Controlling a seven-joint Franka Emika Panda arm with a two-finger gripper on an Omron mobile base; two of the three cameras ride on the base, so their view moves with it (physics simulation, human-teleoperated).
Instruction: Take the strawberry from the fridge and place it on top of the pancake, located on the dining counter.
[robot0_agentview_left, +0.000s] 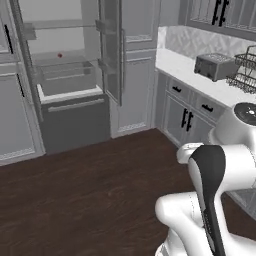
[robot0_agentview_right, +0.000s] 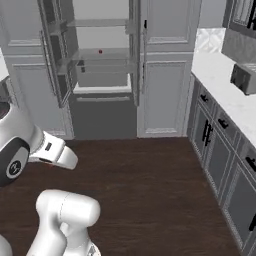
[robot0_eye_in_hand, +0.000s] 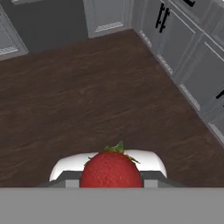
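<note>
A red strawberry (robot0_eye_in_hand: 111, 169) with a green leafy cap sits low in the hand view, and my gripper (robot0_eye_in_hand: 111, 183) is shut on it above the dark wood floor. The fridge (robot0_agentview_left: 75, 120) stands at the back with both upper doors swung open, showing pale shelves and a bottom drawer; it also appears as the fridge (robot0_agentview_right: 102, 117) in the right base view. A tiny red thing (robot0_agentview_left: 60, 55) lies on one fridge shelf. The pancake and the dining counter are out of view.
A white worktop (robot0_agentview_left: 182, 65) over grey drawers with black handles runs along the right wall, carrying a toaster (robot0_agentview_left: 215, 66) and a wire dish rack (robot0_agentview_left: 246, 70). Light grey panelled cabinets flank the fridge. Open wood floor (robot0_agentview_right: 145, 185) lies between me and the fridge.
</note>
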